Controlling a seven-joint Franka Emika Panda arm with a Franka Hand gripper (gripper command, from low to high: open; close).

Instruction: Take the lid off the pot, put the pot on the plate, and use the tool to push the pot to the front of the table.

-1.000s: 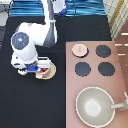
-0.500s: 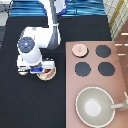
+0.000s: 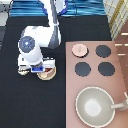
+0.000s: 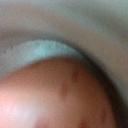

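- Versus half a second ago: the arm and hand (image 3: 37, 69) have shifted a little toward the exterior view's right; hand sits lower over the pot (image 3: 46, 75).
- Hand position: on the exterior view's left half, directly above the pot and plate (image 3: 52, 77), covering most of both. Cannot tell from the views how the hand is set.
- Pot: only a pink-tan, reddish crescent shows under the hand. It lies within the plate's cream rim, which shows as a thin arc toward the exterior view's bottom right.
- Wrist view: filled from close by with a smooth reddish-brown rounded surface (image 4: 55, 95), a pale blue-grey band above it, then a grey curved rim. Blurred; no finer detail.
- Lid (image 3: 79, 49): off the pot, a pale pink disc with a small knob, resting on the stove (image 3: 120, 75) over its top-left burner spot, well apart from the pot.
- Stove: pinkish-brown panel at the exterior view's right, three black round burners (image 3: 103, 51) showing.
- Large grey sink (image 3: 93, 106) with faucet sits at the exterior view's bottom right.
- Open room: black matte tabletop (image 3: 30, 107) lies bare below the plate down to the exterior view's bottom edge; stove edge is just beside the plate on the right.
- Tool: not made out.
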